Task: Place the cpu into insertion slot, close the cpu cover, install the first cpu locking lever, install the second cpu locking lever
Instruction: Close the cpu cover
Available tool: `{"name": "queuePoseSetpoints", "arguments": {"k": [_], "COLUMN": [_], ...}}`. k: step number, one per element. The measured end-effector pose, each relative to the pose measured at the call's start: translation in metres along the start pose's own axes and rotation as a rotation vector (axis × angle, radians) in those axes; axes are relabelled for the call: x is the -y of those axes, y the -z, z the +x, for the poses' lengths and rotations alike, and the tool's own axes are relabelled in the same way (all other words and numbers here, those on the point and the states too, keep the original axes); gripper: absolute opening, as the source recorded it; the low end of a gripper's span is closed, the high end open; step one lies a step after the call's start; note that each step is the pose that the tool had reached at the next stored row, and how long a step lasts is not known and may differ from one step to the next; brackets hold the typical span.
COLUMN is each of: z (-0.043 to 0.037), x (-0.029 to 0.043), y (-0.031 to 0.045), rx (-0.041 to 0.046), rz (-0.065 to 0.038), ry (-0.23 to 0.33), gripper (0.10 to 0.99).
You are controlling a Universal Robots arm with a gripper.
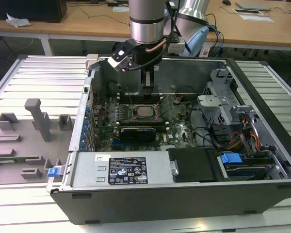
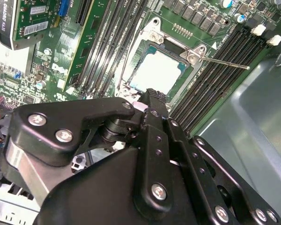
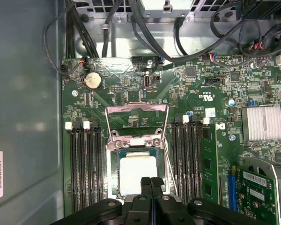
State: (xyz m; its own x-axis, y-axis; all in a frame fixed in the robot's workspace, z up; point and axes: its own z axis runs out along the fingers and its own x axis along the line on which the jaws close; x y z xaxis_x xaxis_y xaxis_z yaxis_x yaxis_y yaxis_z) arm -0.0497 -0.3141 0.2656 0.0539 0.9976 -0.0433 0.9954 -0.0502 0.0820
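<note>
Fingers (image 3: 145, 186) of the black gripper (image 3: 151, 182) are pressed together, empty, poised over the silvery-grey square cpu (image 3: 136, 172) seated in the dark-framed insertion slot (image 3: 114, 178); the thin metal cpu cover (image 3: 136, 108) seems folded back, so push its rim, never the chip.

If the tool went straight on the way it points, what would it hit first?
Probably the cpu seated in the slot, near its edge; the tool hangs over it, though depth is unclear.
</note>
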Motion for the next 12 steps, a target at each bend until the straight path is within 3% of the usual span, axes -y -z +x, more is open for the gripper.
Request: {"name": "queuePoseSetpoints", "arguments": {"k": [4,8,12], "z": [-0.0001,-0.0005,-0.0005], "x": [-0.0001,-0.0012,-0.0013], "y": [0.0016,0.0153,0.0161], "rx": [0.0008,0.0033,0.0031], "rz": [0.000,0.000,0.000], "ry": [0.000,0.000,0.000], "gripper": [0.106,0.106,0.106]}}
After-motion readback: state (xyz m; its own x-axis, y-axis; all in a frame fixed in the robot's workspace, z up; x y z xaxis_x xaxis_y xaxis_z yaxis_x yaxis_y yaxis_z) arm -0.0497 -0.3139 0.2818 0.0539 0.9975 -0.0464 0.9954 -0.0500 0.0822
